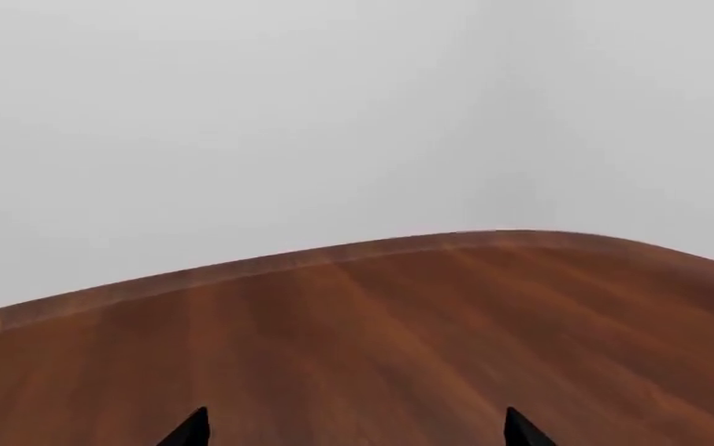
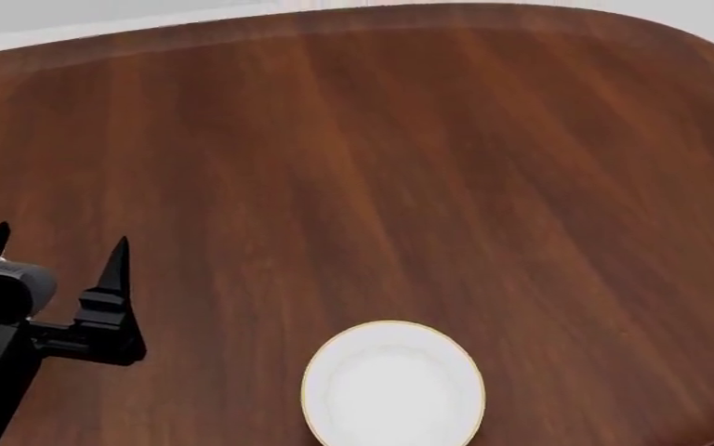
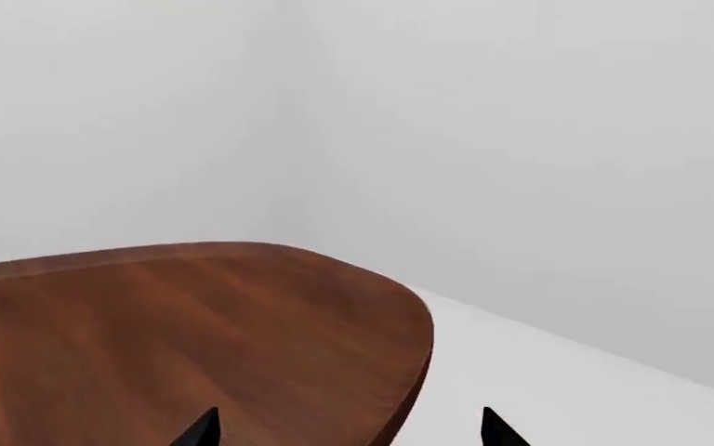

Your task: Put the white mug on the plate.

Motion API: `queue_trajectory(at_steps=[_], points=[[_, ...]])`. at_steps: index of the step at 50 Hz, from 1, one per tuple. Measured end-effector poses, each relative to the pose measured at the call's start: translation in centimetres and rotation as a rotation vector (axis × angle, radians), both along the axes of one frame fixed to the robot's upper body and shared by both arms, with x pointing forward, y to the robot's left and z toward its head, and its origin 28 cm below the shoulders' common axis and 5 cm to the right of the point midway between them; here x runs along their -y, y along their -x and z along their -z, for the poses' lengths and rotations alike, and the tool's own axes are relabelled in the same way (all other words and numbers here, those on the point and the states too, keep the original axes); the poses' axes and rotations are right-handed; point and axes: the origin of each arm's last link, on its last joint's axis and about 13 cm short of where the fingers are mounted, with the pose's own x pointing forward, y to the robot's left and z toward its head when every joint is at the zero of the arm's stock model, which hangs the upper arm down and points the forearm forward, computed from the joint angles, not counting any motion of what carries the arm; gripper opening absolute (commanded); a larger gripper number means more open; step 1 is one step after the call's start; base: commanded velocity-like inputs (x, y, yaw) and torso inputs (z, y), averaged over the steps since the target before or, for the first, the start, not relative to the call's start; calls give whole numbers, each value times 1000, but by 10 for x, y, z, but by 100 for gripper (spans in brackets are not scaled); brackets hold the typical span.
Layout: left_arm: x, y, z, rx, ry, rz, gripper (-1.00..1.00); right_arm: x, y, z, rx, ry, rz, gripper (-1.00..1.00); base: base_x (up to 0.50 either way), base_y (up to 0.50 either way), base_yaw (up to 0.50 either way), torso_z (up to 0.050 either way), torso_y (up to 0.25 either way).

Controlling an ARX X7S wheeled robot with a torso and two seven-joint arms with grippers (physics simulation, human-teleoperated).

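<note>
Plate (image 2: 393, 386) sat bare on the brown tabletop (image 2: 456, 167), near the robot's edge, a round white disc with a thin gold rim. Nothing stood on it. No white mug showed in any of the three views, so you had nothing of the task done that these pictures could prove; finding the mug, gripping it and setting it down all seemed left to do.

Where the mug was: could not be told. The head view covered a wide stretch of tabletop and showed only the plate and one hand. Both wrist views looked out over bare wood toward a pale wall.

Which way the mug or its handle pointed, and how its long axis ran: could not be told either, for the same reason. The plate lay flat, face up, and being round gave no heading of its own.

Left hand (image 2: 59, 243) hung above the tabletop well to the left of the plate, its two dark fingers apart and gripping nothing; the left wrist view agreed, with both tips (image 1: 191, 430) spread and only wood between.

Right hand (image 3: 347, 429) was out of the head view. Its own camera showed two tips spread, nothing between them, near the tabletop's rounded edge.

My guess: you would need to turn the head to find the mug first.
</note>
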Motion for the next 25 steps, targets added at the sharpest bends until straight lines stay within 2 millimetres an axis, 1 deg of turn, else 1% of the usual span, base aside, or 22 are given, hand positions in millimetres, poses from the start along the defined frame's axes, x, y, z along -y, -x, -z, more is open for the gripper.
queue_trajectory(at_steps=[25], points=[[1, 0, 0, -2, -3, 3, 100, 0, -1, 3, 2, -3, -9, 100, 360, -103, 0, 0, 0]])
